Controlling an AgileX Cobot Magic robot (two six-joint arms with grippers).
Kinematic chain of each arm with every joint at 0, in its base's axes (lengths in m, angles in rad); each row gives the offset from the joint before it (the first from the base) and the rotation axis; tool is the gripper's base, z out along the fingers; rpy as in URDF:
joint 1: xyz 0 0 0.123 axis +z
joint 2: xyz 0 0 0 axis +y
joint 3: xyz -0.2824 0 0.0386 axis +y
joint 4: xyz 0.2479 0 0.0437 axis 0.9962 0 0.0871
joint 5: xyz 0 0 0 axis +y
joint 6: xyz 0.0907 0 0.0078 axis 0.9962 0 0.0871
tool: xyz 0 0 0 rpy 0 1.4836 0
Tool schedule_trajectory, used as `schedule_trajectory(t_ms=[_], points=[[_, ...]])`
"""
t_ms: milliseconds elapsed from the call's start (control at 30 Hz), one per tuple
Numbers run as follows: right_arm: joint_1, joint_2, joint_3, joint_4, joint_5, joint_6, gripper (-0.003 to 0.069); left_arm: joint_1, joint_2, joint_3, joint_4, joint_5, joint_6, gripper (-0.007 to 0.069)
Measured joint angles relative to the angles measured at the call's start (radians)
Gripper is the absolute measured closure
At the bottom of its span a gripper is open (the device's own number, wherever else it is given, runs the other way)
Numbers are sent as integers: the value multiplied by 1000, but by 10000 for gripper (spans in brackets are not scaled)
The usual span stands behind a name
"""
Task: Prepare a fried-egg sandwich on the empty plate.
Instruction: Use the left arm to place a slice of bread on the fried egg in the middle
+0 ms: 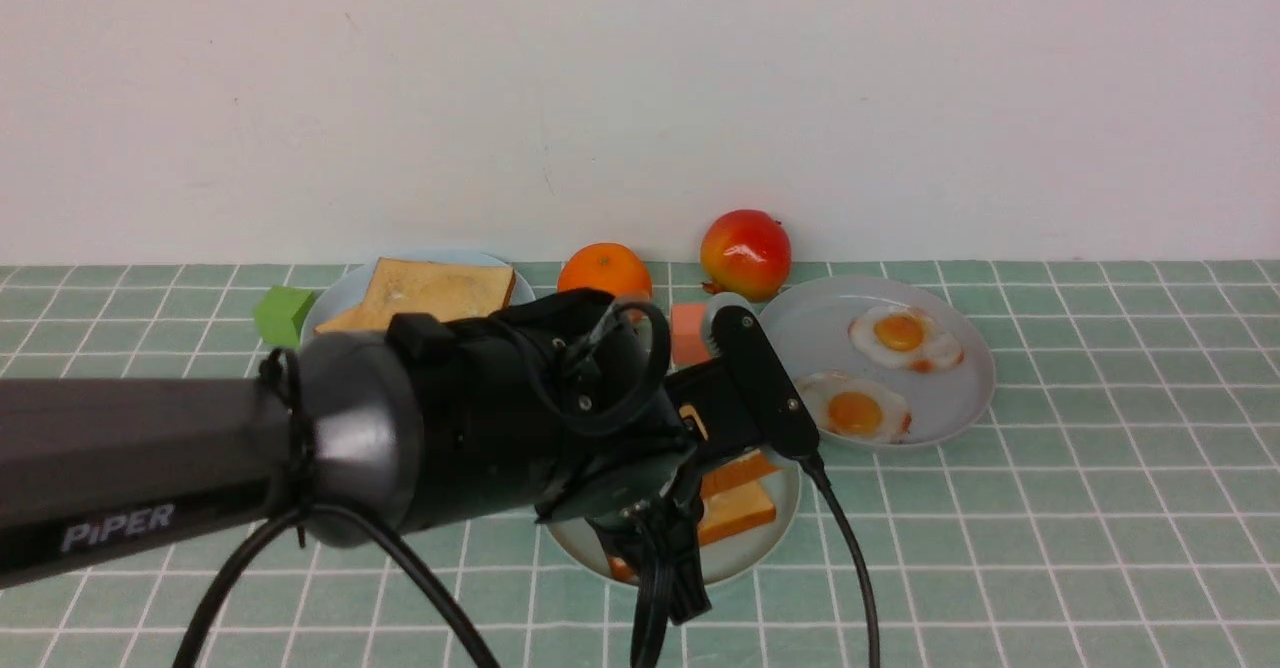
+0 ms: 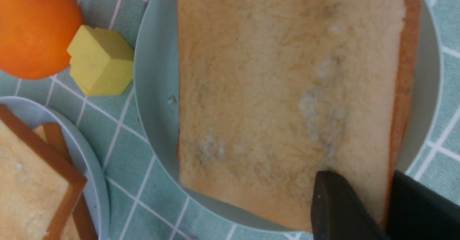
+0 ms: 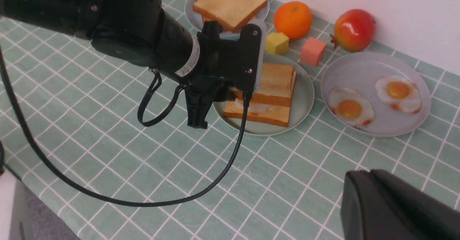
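Note:
The empty plate (image 3: pixel 303 100), pale mint green, holds a toast slice (image 3: pixel 262 117) with the white fried egg (image 3: pixel 251 107) showing on it. A second toast slice (image 3: pixel 276 80) sits over them, set a little toward the back. My left gripper (image 2: pixel 363 177) is shut on that top slice's crust edge, with one finger (image 2: pixel 334 204) on its tan face and the other outside the crust. The left arm (image 1: pixel 480 428) hides most of the plate (image 1: pixel 580 548) in the front view. My right gripper (image 3: pixel 363 177) is shut and holds nothing, above the tiled cloth near the front right.
A grey-blue plate (image 1: pixel 800 328) on the right holds two brown-rimmed eggs (image 1: pixel 905 336). Another plate (image 1: pixel 330 308) at the back left carries spare toast (image 1: pixel 430 293). An orange (image 1: pixel 604 273), a red fruit (image 1: pixel 745 253) and green (image 1: pixel 283 313), pink (image 1: pixel 688 333) and yellow (image 3: pixel 276 42) blocks stand behind.

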Motion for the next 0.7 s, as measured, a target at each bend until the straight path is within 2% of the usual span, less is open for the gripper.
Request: schedule_trajectory(t_ms=[700], points=[[0,-2,0,2,6,2,617,-2,88,0,79,-1,-5,475]])
